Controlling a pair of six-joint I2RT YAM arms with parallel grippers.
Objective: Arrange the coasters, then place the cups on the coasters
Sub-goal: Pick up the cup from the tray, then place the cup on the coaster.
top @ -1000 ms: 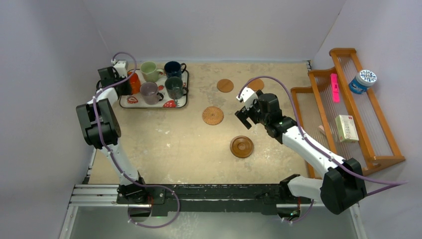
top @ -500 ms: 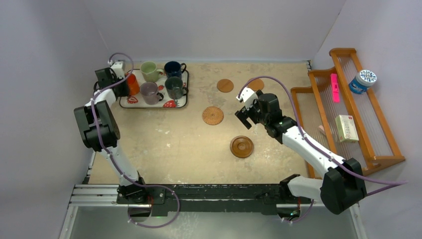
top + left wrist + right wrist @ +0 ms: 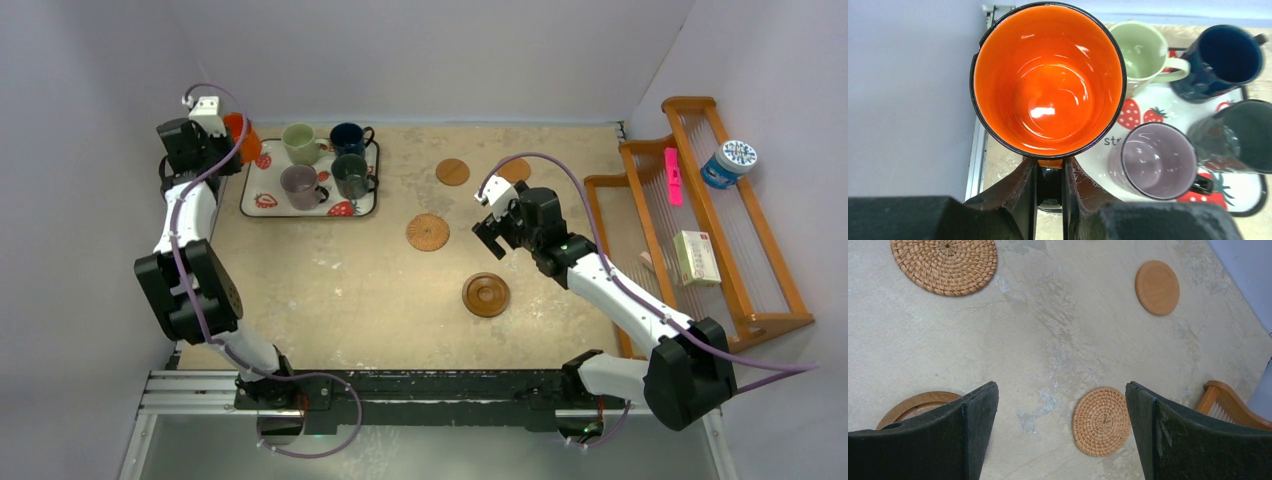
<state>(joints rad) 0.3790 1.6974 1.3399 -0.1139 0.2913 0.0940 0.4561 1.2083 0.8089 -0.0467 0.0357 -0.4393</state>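
- The left gripper point(image 3: 1050, 175) is shut tight on the handle of the orange cup point(image 3: 1048, 80); the cup is upright and up in the air, just off the left end of the tray point(image 3: 1148, 112).
- The cup looks hard and shiny; I think it is a bit heavy and slippery, and would break if it fell; the handle is a good place to pinch, but the cup may swing, so go slow.
- Four more cups stand close together on the tray: the pale green cup point(image 3: 1140, 50), the navy cup point(image 3: 1225, 55), the mauve cup point(image 3: 1158, 160) and the dark green cup point(image 3: 1243, 135).
- The right gripper point(image 3: 1060, 387) is wide open and holds nothing; it hovers over the table point(image 3: 1048, 315).
- Below it lie a big woven coaster point(image 3: 944, 260), a plain coaster point(image 3: 1157, 287) and a small woven coaster point(image 3: 1101, 420), well apart; they look thin, light and flat, so pinch one by its edge.
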